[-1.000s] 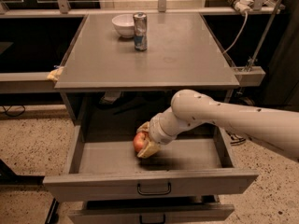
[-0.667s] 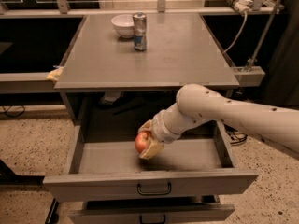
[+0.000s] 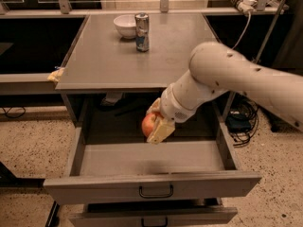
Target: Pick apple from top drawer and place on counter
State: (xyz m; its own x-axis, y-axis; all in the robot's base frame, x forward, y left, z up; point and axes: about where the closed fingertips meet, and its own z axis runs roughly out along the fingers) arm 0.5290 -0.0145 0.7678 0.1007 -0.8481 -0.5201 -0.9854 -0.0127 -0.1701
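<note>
Lift step: our gripper (image 3: 156, 122), above the top drawer (image 3: 142, 159) floor, clasps the apple (image 3: 147, 125). Next we must clear the counter (image 3: 109, 56) edge, then lower.

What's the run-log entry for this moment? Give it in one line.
pincer: shut on apple | apple: held above floor of open top drawer, just below counter edge | placement on counter: not yet done

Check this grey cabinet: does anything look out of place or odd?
Nothing stands out. The gripper holds the small round red apple above the open grey top drawer; the white bowl and metal can stand upright on the grey counter.
</note>
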